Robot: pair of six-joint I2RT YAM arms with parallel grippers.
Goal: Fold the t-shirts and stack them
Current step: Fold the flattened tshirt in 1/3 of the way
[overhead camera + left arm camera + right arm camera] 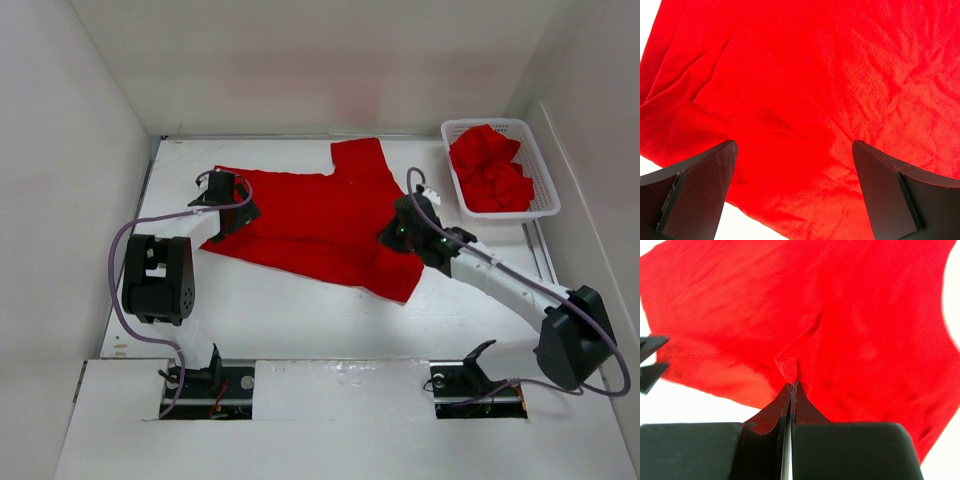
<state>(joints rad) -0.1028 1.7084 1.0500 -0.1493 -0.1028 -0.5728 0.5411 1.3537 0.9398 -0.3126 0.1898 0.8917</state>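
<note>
One red t-shirt [320, 225] lies spread on the white table, a sleeve pointing to the back. My left gripper [232, 205] hovers open over the shirt's left edge, and its dark fingers [700, 190] stand wide apart above the cloth [815, 100]. At the shirt's right side my right gripper [392, 236] is shut, pinching a small raised fold of the red cloth [788, 367] at its fingertips [791, 385]. More red t-shirts [490, 168] lie crumpled in a white mesh basket [540, 205].
The basket stands at the back right, close to the right wall. White walls enclose the table on the left, back and right. Both arm bases sit in slots at the near edge [330, 385].
</note>
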